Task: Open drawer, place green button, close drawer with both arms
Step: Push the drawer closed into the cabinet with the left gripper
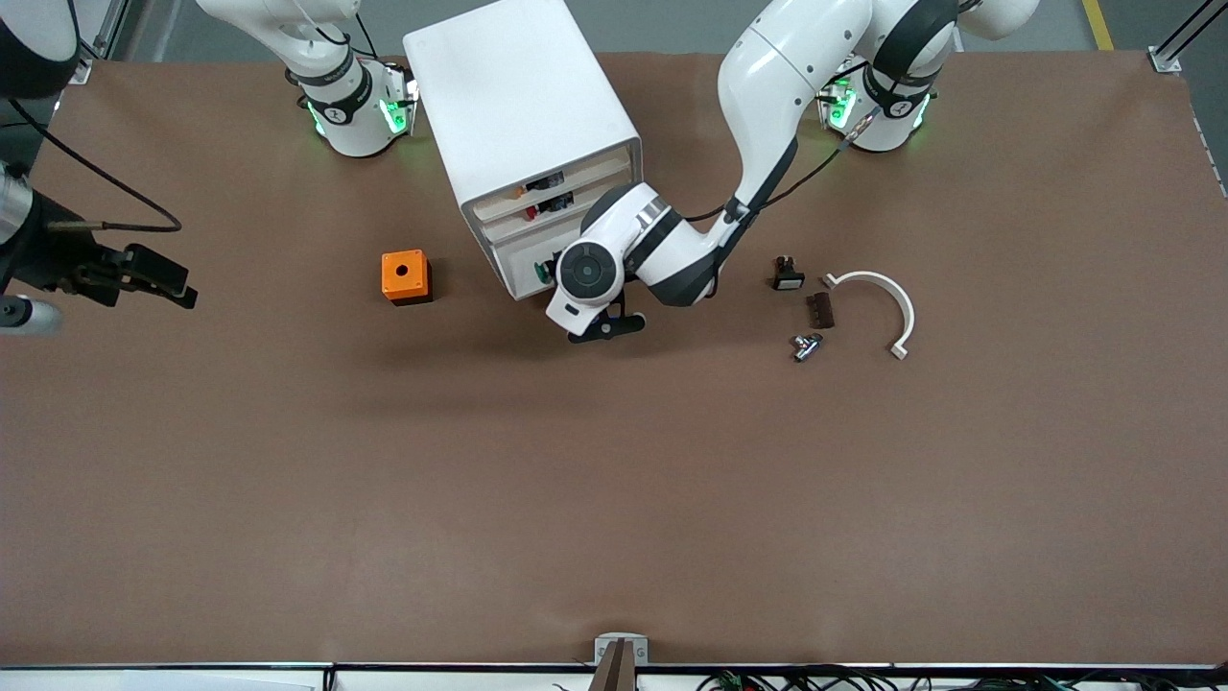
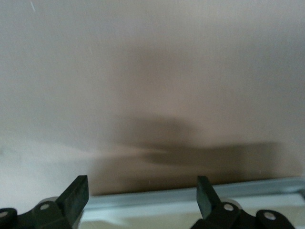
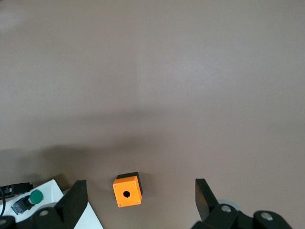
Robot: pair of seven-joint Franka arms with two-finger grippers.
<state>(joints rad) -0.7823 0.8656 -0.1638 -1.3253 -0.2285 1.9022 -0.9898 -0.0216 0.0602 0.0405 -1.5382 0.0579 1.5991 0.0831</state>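
Note:
The white cabinet (image 1: 523, 106) stands near the robots' bases. Its third drawer (image 1: 516, 274) stands pulled out from the front. The button (image 1: 542, 272), with its green cap, lies in that drawer, partly hidden by the left arm's wrist. In the right wrist view the button (image 3: 33, 196) shows on the white drawer (image 3: 53, 193). My left gripper (image 1: 606, 326) is open and empty, low at the drawer's front. A pale rim (image 2: 190, 198) runs between its fingers (image 2: 76, 195). My right gripper (image 1: 177, 288) is open and empty, up in the air at the right arm's end of the table.
An orange cube with a hole (image 1: 405, 276) sits beside the cabinet toward the right arm's end, also in the right wrist view (image 3: 127, 191). Toward the left arm's end lie a black button with white cap (image 1: 789, 275), a brown block (image 1: 820, 309), a metal part (image 1: 806, 345) and a white curved bracket (image 1: 887, 297).

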